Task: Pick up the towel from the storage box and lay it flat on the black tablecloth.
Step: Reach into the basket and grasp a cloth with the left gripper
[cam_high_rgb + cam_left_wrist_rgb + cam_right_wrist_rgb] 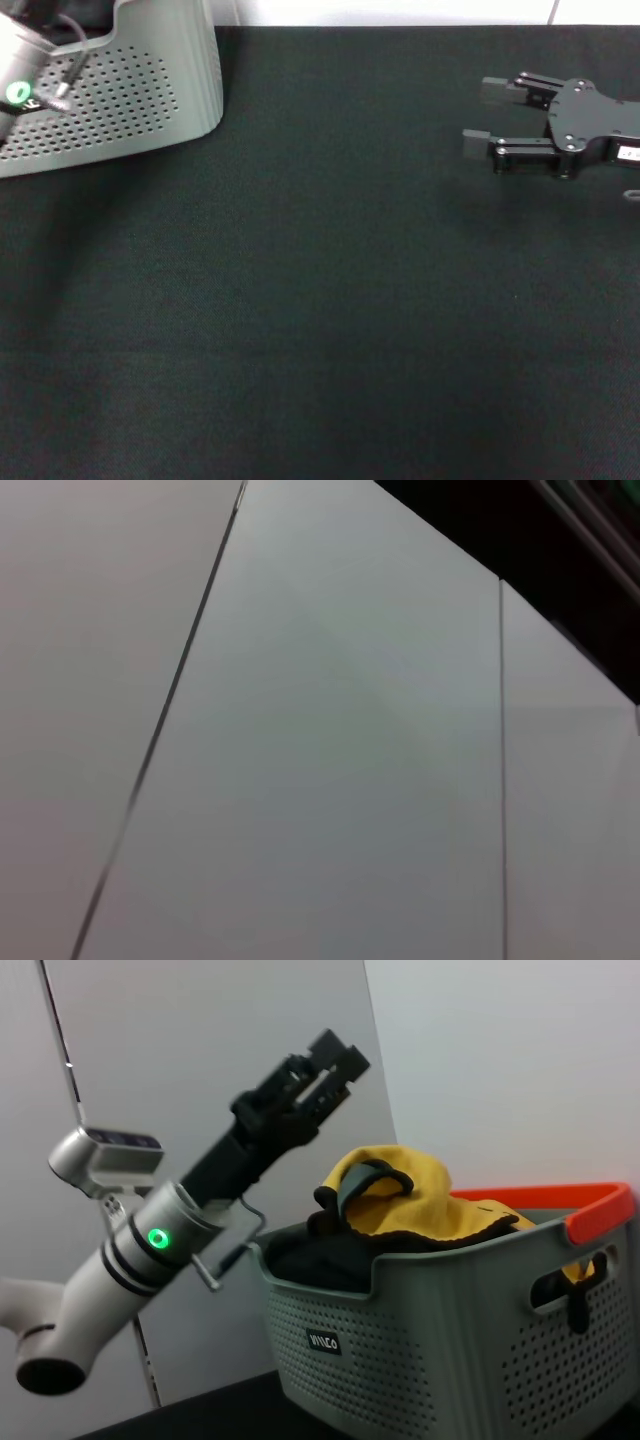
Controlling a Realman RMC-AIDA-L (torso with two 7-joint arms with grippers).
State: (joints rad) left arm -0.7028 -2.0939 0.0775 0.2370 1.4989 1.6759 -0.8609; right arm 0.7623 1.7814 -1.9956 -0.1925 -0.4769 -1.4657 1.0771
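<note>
Bulging from one storage box (440,1350), one towel (420,1205), left gripper (335,1060) raised, right gripper (480,118) fingers spread, both empty.

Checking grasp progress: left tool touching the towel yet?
Apart. Right wrist view shows the left tool raised above the towel in the storage box, wall visible between them.

Silver-white left arm (120,1260) with black bands, glowing green ring light, thin grey cable, black left gripper (325,1065), black screw-studded right gripper (490,120) upper right
</note>
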